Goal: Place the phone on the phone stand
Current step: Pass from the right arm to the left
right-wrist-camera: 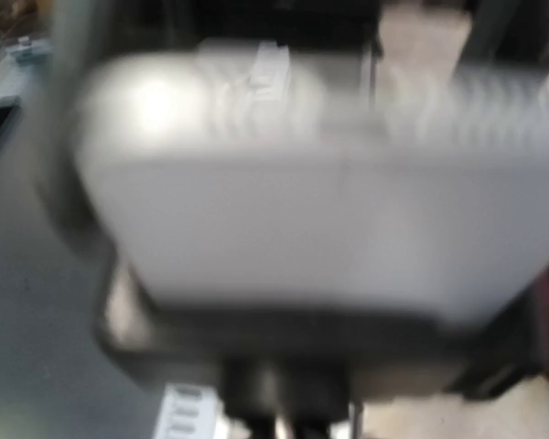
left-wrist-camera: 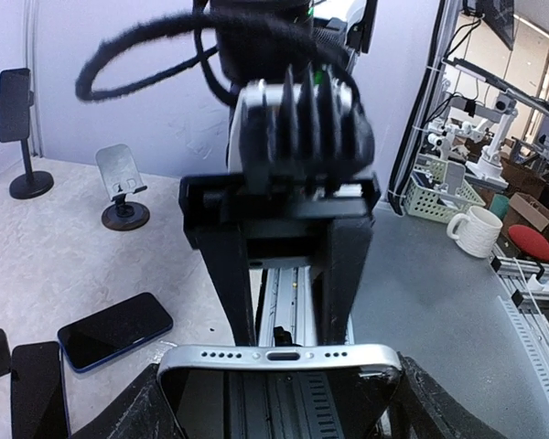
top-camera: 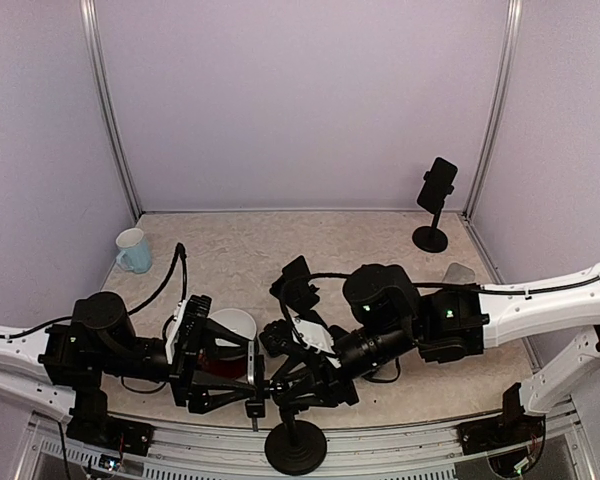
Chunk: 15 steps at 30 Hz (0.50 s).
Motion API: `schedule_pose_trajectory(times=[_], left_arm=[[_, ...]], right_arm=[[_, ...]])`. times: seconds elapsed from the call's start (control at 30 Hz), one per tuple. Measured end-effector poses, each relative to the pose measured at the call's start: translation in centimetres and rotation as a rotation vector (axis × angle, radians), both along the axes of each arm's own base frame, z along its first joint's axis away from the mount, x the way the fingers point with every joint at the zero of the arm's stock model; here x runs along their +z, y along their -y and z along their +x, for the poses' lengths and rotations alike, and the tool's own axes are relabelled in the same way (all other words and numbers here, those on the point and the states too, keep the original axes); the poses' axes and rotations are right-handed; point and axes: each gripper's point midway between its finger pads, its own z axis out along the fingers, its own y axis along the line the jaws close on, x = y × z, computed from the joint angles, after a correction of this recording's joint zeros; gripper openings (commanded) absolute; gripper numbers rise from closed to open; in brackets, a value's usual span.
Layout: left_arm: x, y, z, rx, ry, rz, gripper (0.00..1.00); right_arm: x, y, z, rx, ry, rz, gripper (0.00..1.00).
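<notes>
Seating on the stand looked the likely step: the silver-edged phone (left-wrist-camera: 279,355) lay crosswise between the fingers of the left gripper (left-wrist-camera: 281,393), which pressed on its two long sides above the near table edge. The right gripper (left-wrist-camera: 288,320) faced it, fingers reaching down behind the phone at the stand's neck. Whether they clamped it I could not tell, and that wrist's own view was blurred. Both hung over the round-based pole stand (top-camera: 295,447), probably to seat the phone in its holder.
</notes>
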Motion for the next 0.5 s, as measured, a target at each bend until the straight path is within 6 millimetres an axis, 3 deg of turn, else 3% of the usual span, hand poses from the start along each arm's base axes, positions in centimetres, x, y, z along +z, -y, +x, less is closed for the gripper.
schedule_pose_trajectory(times=[0.1, 0.2, 0.23, 0.5], left_arm=[[-0.4, -0.1, 0.6, 0.037, -0.006, 0.011, 0.45], [-0.2, -0.4, 1.1, 0.073, -0.014, 0.005, 0.47], [-0.2, -0.4, 1.3, 0.083, -0.017, 0.004, 0.47], [-0.1, 0.0, 2.1, 0.136, -0.04, 0.006, 0.48]], right_arm=[[1.9, -0.8, 0.4, -0.015, 0.018, 0.061, 0.66], [3.7, -1.3, 0.9, -0.035, 0.037, 0.121, 0.95], [4.0, -1.3, 1.1, -0.042, 0.048, 0.133, 0.99], [5.2, -1.0, 2.7, -0.13, 0.078, 0.166, 1.0]])
